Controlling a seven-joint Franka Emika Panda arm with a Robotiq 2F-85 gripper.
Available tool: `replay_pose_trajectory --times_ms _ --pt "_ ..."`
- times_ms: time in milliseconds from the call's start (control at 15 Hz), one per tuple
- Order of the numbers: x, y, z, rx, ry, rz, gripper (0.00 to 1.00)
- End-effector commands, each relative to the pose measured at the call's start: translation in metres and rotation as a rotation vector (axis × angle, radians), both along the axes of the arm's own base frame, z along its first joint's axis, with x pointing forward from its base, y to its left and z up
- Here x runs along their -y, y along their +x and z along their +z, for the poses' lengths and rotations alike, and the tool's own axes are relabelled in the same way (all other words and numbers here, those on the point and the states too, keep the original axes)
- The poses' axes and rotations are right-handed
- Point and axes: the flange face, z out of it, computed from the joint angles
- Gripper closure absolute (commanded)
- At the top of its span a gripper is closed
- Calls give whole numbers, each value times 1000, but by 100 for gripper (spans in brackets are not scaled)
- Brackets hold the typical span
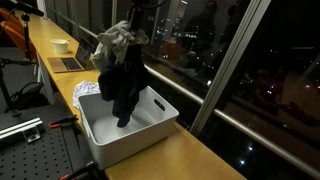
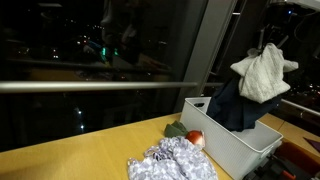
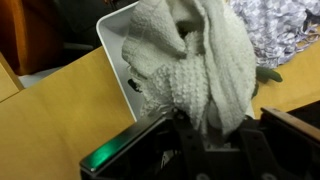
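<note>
My gripper (image 3: 205, 125) is shut on a bundle of clothes held above a white bin (image 1: 150, 128). The bundle is a pale knitted cloth (image 3: 190, 60) bunched at the top with a dark garment (image 1: 123, 85) hanging below it, its lower end dangling inside the bin. In the exterior views the pale cloth (image 2: 262, 72) sits just under the gripper and the dark garment (image 2: 235, 108) drapes into the bin (image 2: 235, 145). In the wrist view the pale cloth fills the middle and hides most of the bin (image 3: 112, 35) beneath.
The bin stands on a long wooden counter (image 1: 185, 155) beside a dark window. A patterned grey cloth (image 2: 170, 162) lies on the counter next to the bin, with a red ball (image 2: 196, 138) and a green item (image 2: 176, 129) near it. A laptop (image 1: 72, 62) and a bowl (image 1: 60, 45) sit farther along.
</note>
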Motion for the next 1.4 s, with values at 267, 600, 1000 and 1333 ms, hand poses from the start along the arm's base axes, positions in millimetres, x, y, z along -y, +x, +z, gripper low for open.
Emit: replay_pose_trajectory --times_ms 267,600,1000,1333 --pt "-19 -19 -8 19 -15 47 29" --pt "-110 -37 -16 17 44 170 0" --pt "-255 -57 -103 -20 63 376 0" --pt "-316 -64 -205 -132 53 497 0"
